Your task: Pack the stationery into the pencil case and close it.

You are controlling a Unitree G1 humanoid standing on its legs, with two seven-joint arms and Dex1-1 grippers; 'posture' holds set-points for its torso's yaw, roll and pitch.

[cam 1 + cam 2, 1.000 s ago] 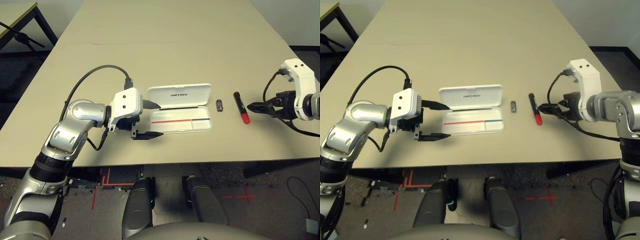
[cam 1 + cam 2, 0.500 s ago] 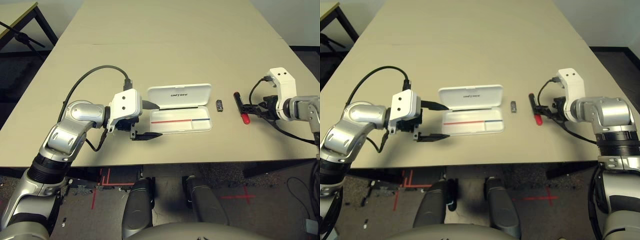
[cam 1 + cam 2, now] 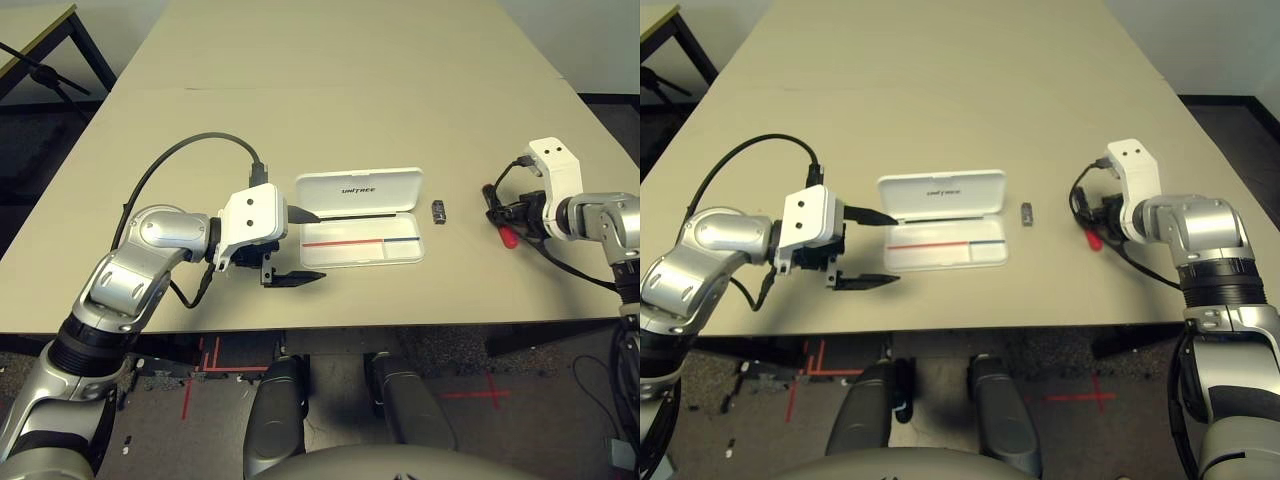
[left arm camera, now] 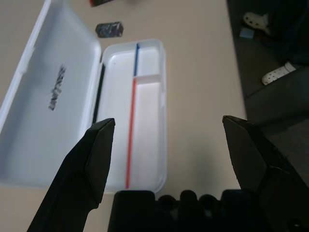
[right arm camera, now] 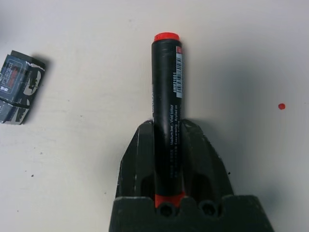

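L eye: pencil case (image 3: 342, 256) lies open on the table (image 3: 360, 110), lid up, nothing in the tray. L gripper (image 3: 323, 247) is at its left end, fingers spread, holding nothing. Small dark block (image 3: 438, 212) sits just right of the case, also unpacked.

R eye: R gripper (image 3: 1083, 212) was next to the marker a sec ago; now it's on it, & the marker's red end (image 3: 1093, 240) has shifted a bit further right, away from the case.

L wrist: tray (image 4: 148, 169) between the open fingers & beyond, w/ red-blue line along it.

R wrist: marker (image 5: 166, 77) clamped btwn closed fingers, lengthwise. So pick looks done; next prob. lift & carry to tray, w/ some risk of it swivelling in the grip
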